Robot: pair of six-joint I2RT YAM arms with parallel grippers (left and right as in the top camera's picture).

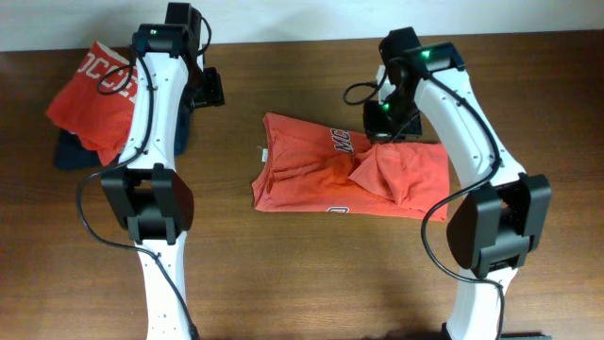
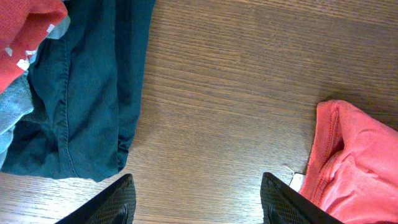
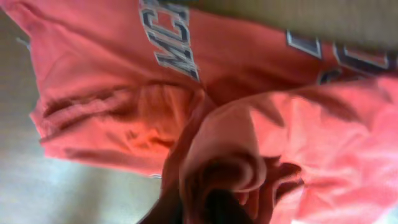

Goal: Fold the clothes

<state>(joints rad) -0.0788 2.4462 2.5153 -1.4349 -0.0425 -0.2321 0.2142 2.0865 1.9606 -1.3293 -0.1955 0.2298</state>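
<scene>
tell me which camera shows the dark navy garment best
The left wrist view: the dark navy garment fills its left side, seams clear. Overhead shows only a small part beside the left arm. The right wrist view misses it.

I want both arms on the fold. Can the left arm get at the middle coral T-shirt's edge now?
Probably yes: the left tool is open over bare table, the edge of the T-shirt lies close beside it with nothing between; the navy garment lies on the other side.
</scene>
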